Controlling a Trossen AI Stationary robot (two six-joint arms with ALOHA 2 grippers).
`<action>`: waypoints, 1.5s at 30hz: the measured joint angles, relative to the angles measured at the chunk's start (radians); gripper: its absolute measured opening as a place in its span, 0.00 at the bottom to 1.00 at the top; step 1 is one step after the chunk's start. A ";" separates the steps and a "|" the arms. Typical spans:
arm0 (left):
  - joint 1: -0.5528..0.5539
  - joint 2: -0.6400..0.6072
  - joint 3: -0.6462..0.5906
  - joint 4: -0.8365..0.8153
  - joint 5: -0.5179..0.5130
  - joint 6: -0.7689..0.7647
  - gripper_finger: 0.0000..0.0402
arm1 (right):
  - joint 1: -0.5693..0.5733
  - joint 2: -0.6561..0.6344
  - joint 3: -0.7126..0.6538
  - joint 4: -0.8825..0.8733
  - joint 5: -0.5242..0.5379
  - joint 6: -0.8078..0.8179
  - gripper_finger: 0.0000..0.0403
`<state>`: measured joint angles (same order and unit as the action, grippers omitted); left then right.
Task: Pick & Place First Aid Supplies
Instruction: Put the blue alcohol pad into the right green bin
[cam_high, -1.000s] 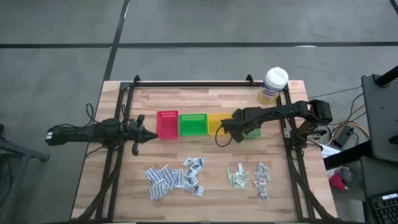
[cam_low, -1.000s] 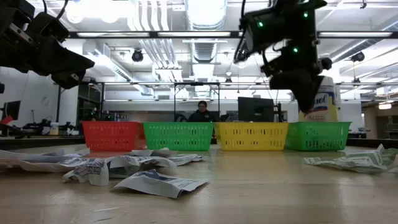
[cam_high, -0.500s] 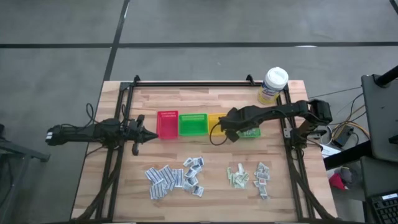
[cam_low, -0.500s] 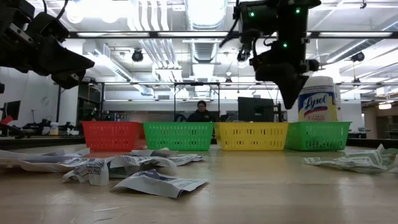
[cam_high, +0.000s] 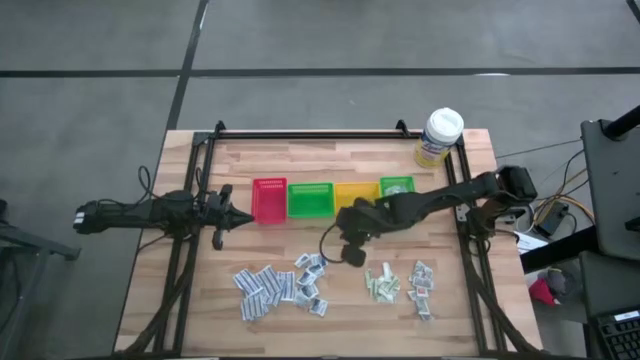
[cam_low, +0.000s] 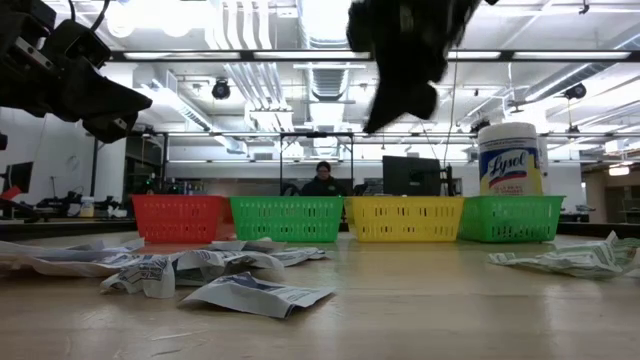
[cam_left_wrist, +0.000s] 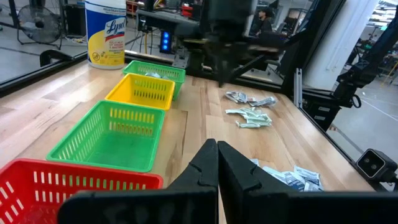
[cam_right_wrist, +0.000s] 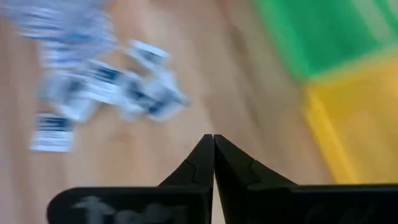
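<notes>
The desk (cam_high: 330, 310) is pale wood planks inside a dark metal frame. On it stands a row of small lattice-walled plastic bins: red bin (cam_high: 269, 200), green bin (cam_high: 310, 199), yellow bin (cam_high: 351, 194) and a second green bin (cam_high: 398, 187), which holds a few sachets; the others are empty. Beyond that last bin stands a yellow wipes tub (cam_high: 438, 138) with a white lid.

The first aid supplies (cam_high: 283, 284), crinkled flat sachets, lie in loose heaps on the near side of the bins.

The right gripper (cam_high: 352, 254) hangs between the yellow bin and the heaps, fingers pressed together, empty. The left gripper (cam_high: 240, 219) waits beside the red bin, fingers together.
</notes>
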<state>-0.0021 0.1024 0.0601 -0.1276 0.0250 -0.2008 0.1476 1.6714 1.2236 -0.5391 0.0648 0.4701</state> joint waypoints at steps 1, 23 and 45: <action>0.000 0.000 0.000 0.000 0.000 0.000 0.00 | 0.011 0.000 0.000 0.037 -0.015 -0.030 0.02; 0.000 0.000 0.000 0.000 -0.004 0.002 0.00 | 0.085 0.109 0.039 0.224 -0.044 -0.324 0.06; 0.000 0.004 0.000 0.000 -0.009 0.008 0.00 | 0.067 0.680 0.801 -0.415 0.002 -0.575 0.28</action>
<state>-0.0024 0.1066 0.0601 -0.1276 0.0159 -0.1932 0.2150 2.3513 2.0248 -0.9544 0.0669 -0.1049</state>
